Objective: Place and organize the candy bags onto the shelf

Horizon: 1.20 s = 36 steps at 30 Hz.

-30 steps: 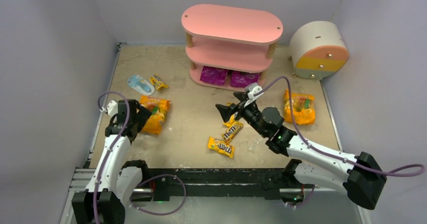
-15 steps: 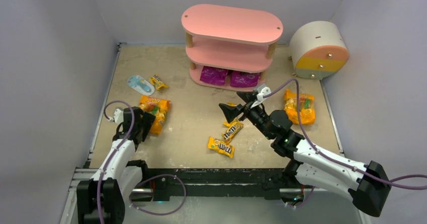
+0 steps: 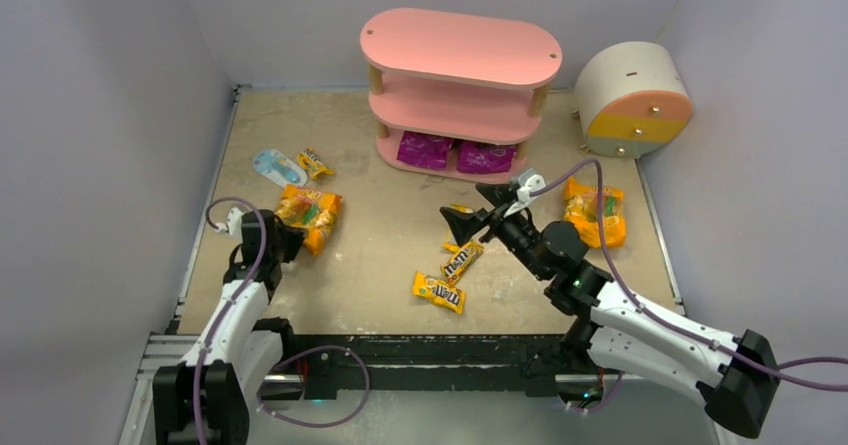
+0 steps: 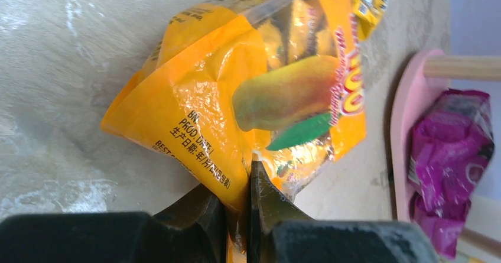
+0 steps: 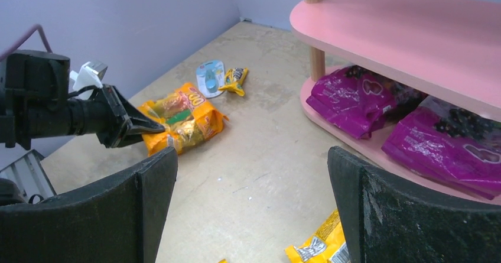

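Note:
My left gripper (image 3: 283, 233) (image 4: 248, 186) is shut on the near edge of an orange candy bag (image 3: 312, 212) (image 4: 236, 91) at the table's left. The right gripper (image 3: 470, 210) (image 5: 251, 156) hovers open over the middle, holding nothing. Below it lie yellow M&M's packets (image 3: 461, 258) (image 3: 439, 292) (image 5: 319, 248); another packet (image 3: 315, 162) (image 5: 234, 80) rests far left. A second orange bag (image 3: 594, 213) lies at the right. Two purple bags (image 3: 425, 149) (image 3: 486, 156) (image 5: 354, 97) sit on the bottom tier of the pink shelf (image 3: 460, 45) (image 5: 402, 20).
A round cream drawer unit (image 3: 633, 98) with pink and yellow fronts stands at the back right. A flat light-blue-and-white item (image 3: 278, 167) (image 5: 210, 77) lies beside the far-left packet. Grey walls close in the table on three sides.
The left gripper has closed on the orange bag's near edge, and the bag has bunched and shifted slightly. The right arm drifted a little to the right, still open.

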Each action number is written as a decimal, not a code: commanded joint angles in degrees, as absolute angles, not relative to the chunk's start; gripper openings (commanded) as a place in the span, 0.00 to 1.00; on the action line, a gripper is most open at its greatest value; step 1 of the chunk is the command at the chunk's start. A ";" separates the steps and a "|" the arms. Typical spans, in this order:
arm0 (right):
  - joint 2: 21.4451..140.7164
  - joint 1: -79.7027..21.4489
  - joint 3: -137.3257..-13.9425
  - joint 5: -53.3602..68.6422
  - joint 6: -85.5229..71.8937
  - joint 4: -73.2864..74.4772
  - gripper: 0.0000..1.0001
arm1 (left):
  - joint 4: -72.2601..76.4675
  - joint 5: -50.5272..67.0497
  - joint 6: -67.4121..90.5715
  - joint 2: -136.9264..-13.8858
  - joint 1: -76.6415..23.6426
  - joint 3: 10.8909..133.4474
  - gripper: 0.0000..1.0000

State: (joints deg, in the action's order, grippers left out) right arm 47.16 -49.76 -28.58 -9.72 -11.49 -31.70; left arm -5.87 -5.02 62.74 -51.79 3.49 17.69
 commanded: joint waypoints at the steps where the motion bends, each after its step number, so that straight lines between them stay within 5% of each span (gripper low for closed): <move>1: 43.71 -49.66 -28.92 -14.54 -13.49 -30.16 0.98 | -7.43 1.99 60.22 -44.59 3.78 21.84 0.00; 13: 30.21 -49.66 -26.16 -34.44 -20.38 -25.09 0.98 | 4.77 15.48 64.97 -39.25 2.68 31.96 0.00; 25: 28.95 -49.73 -26.74 -37.73 -19.34 -22.25 0.98 | 13.50 0.11 56.74 -57.35 -20.46 52.74 0.00; 36: 26.75 -49.68 -26.06 -39.75 -17.23 -22.17 0.98 | 23.28 -4.97 52.55 -70.39 -26.11 62.93 0.00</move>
State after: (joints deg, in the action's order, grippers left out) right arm 28.40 -49.74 -25.91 -36.88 -18.59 -20.99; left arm 9.47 -2.04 55.09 -68.55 -24.62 56.71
